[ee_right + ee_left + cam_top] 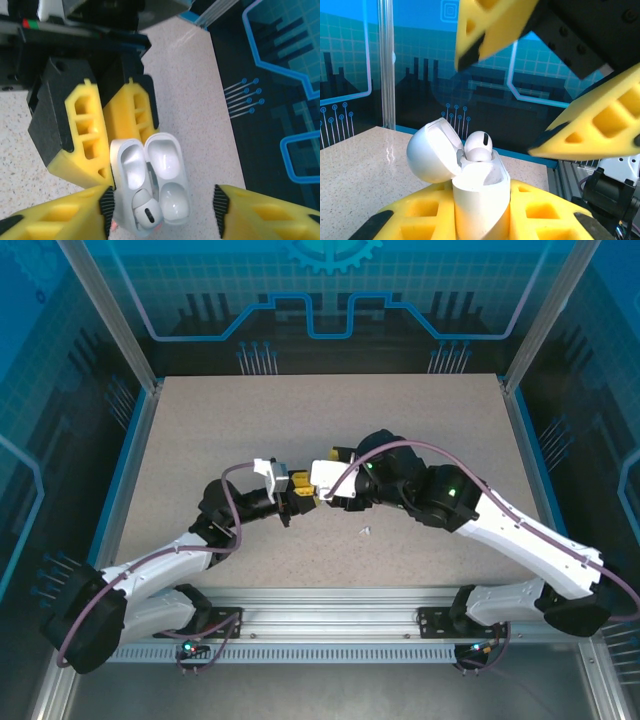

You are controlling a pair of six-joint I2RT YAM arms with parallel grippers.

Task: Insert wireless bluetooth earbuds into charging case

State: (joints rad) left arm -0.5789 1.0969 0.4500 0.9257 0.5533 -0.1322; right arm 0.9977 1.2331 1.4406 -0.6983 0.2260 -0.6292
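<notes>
Top external: both arms meet above the middle of the speckled grey desk (400, 430). The left pincer (294, 496) and right pincer (319, 494) are set nose to nose, apparently so that 1 holds while the other loads. A tiny white piece (366, 531) lies on the desk just in front of the right arm. It is probably an earbud, but it is too small to be sure.

Left wrist: the white glossy pebble-shaped plastic charging case (480, 200) is clamped upright between the left pincer's webbed yellow fingers (522, 192). Its lid is hinged back, so the sockets are presented upward. 1 smooth white rounded earbud (478, 146) is seated, its head proud of the rim.

Right wrist: the right pincer's yellow fingers (260, 202) are spread wide on either side of the case, with nothing touched and nothing held. 1 socket is filled; the second socket (174, 202) is seen bare and shiny.
</notes>
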